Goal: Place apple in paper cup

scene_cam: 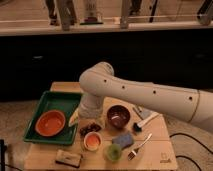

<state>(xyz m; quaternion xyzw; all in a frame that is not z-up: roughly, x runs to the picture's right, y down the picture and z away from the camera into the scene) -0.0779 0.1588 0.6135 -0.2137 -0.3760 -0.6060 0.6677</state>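
Observation:
The paper cup (92, 142) is small and white and stands near the front of the wooden table (160, 150). The apple (92, 142) is an orange-yellow round filling the cup's mouth. My gripper (90, 128) is the pale end of the white arm (130, 92). It hangs behind and high above the cup and the apple. The arm reaches in from the right and bends down over the table's middle.
A green tray (60, 100) at the left holds a large orange bowl (50, 123). A dark maroon bowl (118, 116) stands right of the gripper. A green cup (113, 152), a grey-blue sponge (123, 139), a fork (139, 146), a brush (144, 121) and a brown bar (69, 158) lie around.

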